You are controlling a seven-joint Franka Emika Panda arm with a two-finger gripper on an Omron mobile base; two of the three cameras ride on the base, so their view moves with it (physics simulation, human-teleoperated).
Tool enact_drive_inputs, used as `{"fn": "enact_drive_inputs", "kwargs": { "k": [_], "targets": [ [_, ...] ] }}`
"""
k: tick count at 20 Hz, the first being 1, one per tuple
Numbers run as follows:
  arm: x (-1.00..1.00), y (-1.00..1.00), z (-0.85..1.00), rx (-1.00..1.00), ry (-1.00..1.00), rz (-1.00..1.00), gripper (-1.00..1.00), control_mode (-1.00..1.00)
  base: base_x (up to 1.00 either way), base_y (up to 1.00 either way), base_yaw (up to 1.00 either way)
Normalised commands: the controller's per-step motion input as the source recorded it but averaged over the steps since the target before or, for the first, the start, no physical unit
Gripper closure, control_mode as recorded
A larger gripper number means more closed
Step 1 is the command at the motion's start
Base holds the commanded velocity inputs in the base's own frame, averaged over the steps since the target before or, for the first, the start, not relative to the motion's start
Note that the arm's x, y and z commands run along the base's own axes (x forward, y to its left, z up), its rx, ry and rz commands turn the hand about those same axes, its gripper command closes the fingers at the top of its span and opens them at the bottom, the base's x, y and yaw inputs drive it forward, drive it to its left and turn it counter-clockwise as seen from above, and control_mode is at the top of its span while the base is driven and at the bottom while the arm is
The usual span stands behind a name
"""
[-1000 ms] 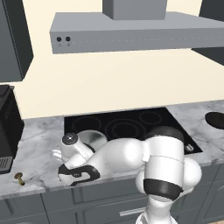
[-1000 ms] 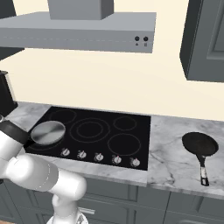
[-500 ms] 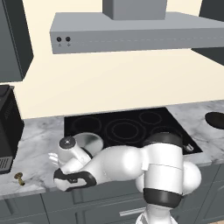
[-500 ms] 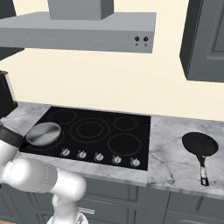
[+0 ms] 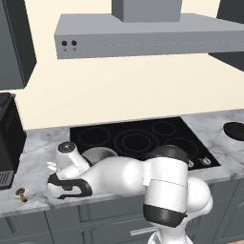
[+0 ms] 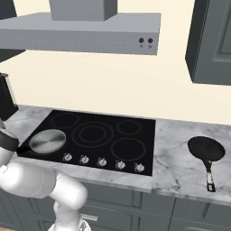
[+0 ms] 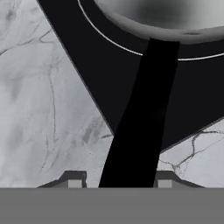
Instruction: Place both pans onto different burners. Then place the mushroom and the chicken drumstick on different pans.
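So here we've got the silver pan (image 6: 47, 140) sitting on the front-left burner (image 7: 131, 48) of the black cooktop (image 6: 97, 118), close to the cooktop's left and front edges. In the hand view its black handle (image 7: 140, 122) runs from the pan's rim down over the corner of the glass and out above the marble counter (image 7: 48, 100), passing right between our gripper (image 7: 119, 181) tips. The fingertips (image 7: 74, 180) sit either side of the handle with a bit of a gap showing, so we'd call the jaws spread around it, not pinching.

From the left base view the pan is mostly tucked behind our arm, just its rim (image 5: 97, 153) peeking out, and the hand hangs low over the counter's front edge, left of the cooktop.

The dark pan (image 6: 206, 149) is well apart from all that, off on the marble to the right of the cooktop, handle (image 6: 210, 177) pointing toward the counter's front edge. The other four burners are bare, so lots of free glass there, with the row of silver knobs (image 6: 102, 161) along the front edge.

The mushroom (image 5: 21, 193) sits near the front edge of the counter, far left, near the black appliance (image 5: 10, 133). The range hood (image 5: 152, 33) hangs high above the cooktop, so plenty of headroom.
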Motion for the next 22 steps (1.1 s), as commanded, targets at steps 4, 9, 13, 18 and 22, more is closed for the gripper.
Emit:
{"fn": "enact_drive_inputs", "kwargs": {
  "k": [4,9,13,18,22],
  "targets": [
    [-0.22,-0.02,0.11,0.18,0.0,0.0,-1.0,-1.0,0.0,0.0,0.0],
    [-0.2,0.0,0.21,0.15,0.0,0.0,-1.0,-1.0,0.0,0.0,0.0],
    [-0.05,-0.03,0.11,0.0,0.0,0.0,-1.0,-1.0,0.0,0.0,0.0],
    [-0.12,0.01,0.35,-0.04,0.0,0.0,-1.0,-1.0,0.0,0.0,0.0],
    [-0.24,0.0,0.69,-0.03,-0.02,0.01,-1.0,-1.0,0.0,0.0,0.0]
  ]
}}
